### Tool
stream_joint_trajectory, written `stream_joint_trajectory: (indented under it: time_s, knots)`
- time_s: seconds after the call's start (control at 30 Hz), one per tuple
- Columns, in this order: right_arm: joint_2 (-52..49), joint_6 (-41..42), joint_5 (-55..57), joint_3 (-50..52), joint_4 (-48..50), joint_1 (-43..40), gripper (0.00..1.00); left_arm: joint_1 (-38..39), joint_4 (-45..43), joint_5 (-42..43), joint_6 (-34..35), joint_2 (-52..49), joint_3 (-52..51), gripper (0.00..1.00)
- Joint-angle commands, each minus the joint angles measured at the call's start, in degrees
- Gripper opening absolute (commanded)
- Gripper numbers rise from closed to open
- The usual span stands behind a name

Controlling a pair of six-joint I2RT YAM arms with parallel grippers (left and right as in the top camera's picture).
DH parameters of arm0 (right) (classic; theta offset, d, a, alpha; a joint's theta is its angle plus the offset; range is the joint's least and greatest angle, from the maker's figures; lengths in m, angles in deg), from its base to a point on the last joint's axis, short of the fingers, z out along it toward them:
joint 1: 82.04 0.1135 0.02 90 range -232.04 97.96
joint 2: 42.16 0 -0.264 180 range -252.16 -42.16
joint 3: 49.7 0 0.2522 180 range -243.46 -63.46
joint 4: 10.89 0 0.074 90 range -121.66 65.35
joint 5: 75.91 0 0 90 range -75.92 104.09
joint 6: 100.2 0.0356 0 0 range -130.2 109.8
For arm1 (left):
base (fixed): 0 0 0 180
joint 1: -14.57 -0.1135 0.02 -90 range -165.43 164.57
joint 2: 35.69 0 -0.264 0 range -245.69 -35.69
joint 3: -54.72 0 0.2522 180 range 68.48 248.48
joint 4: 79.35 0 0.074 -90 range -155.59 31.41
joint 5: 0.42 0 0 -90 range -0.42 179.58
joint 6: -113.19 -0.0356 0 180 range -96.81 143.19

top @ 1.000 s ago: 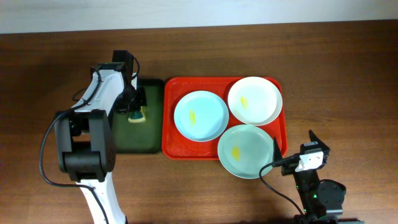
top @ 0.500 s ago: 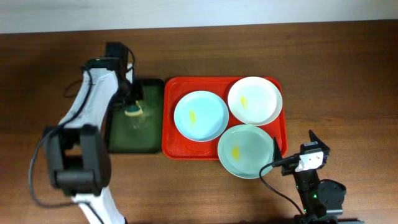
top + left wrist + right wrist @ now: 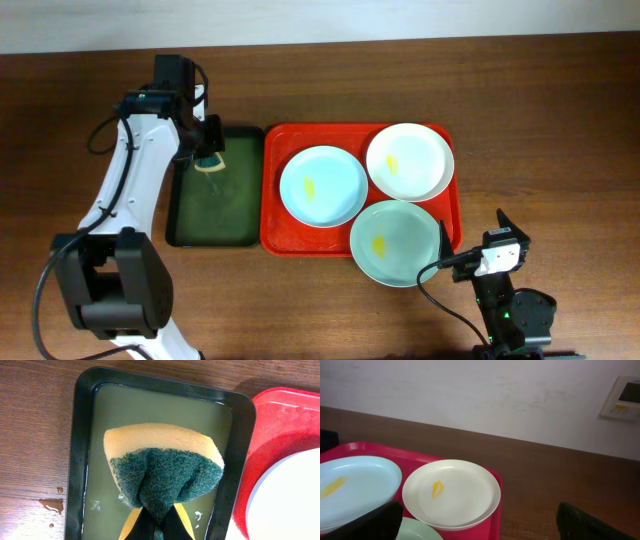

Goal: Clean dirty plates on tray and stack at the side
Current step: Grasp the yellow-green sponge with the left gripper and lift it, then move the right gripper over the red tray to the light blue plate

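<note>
- Left arm at work: its white links reach forward from the base at the table's near edge, the wrist bent over the far end of the narrow dark green plastic tray.
- The left gripper is clamped tight, pinching a yellow sponge with a dark green scouring face. The scouring side is puckered into a fold where the fingers bite.
- Directly beneath the sponge lies murky water in the dark green tray; a few drops sit on the brown wooden table off to the gripper's left.
- Right arm low and folded near its base, its right gripper spread wide and holding nothing.
- To the right of the left gripper sits the large red rectangular plastic tray, carrying all three round shallow plates.
- The pale blue plate is nearest the sponge, the cream-white plate lies beyond it, ahead of the right gripper, and the pale green plate lies just beside the right gripper's fingers, overhanging the tray's near rim.
- Each plate shows a small yellow smear at its centre – none has been stacked.
</note>
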Motion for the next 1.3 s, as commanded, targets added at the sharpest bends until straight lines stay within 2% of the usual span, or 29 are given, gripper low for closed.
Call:
stream_joint_trajectory:
  time_s: [0.0, 0.43, 0.57, 0.6, 0.67, 0.77, 0.83, 0.87, 0.97, 1.07, 1.17, 1.27]
  knots:
    - [0.22, 0.63, 0.33, 0.31, -0.35, 0.33, 0.99, -0.02, -0.17, -0.37, -0.52, -0.37, -0.26, 0.0]
    - [0.22, 0.7, -0.39, 0.31, -0.28, 0.33, 0.99, -0.02, -0.33, -0.39, -0.5, -0.37, -0.28, 0.0]
    - [0.22, 2.01, -14.84, 0.31, 1.64, 0.33, 0.99, -0.02, -0.33, -0.39, -0.52, -0.37, -0.26, 0.0]
    - [0.22, 4.55, -15.56, 0.28, 0.48, 0.33, 0.99, -0.02, -0.33, -0.37, -0.5, -0.37, -0.28, 0.0]
    - [0.15, 14.73, -15.54, -1.99, -2.27, 0.33, 0.98, -0.02, -0.35, -0.28, -0.5, -0.37, -0.28, 0.0]
    - [-1.51, 17.0, -14.62, -10.01, -5.77, 0.33, 0.99, -0.02, -0.37, -0.2, -0.5, -0.37, -0.28, 0.0]
    - [-7.72, 16.98, -13.86, -20.79, -10.71, 0.33, 0.98, -0.02, -0.37, -0.2, -0.5, -0.37, -0.28, 0.0]
    - [-13.94, 16.96, -13.6, -29.09, -16.0, 0.33, 0.99, -0.02, -0.37, -0.2, -0.5, -0.37, -0.28, 0.0]
    - [-28.35, 16.96, -13.66, -45.55, -29.24, 0.33, 0.99, -0.02, -0.37, -0.2, -0.5, -0.37, -0.28, 0.0]
    - [-50.47, 16.98, -13.66, -69.22, -55.1, 0.33, 0.98, -0.02, -0.37, -0.2, -0.5, -0.37, -0.28, 0.0]
    - [-67.06, 16.98, -14.97, -81.29, -65.7, 0.33, 0.98, -0.02, -0.37, -0.2, -0.5, -0.37, -0.28, 0.0]
    - [-80.19, 17.22, -19.78, -82.05, -70.51, 0.35, 0.99, -0.02, -0.37, -0.2, -0.5, -0.37, -0.28, 0.0]
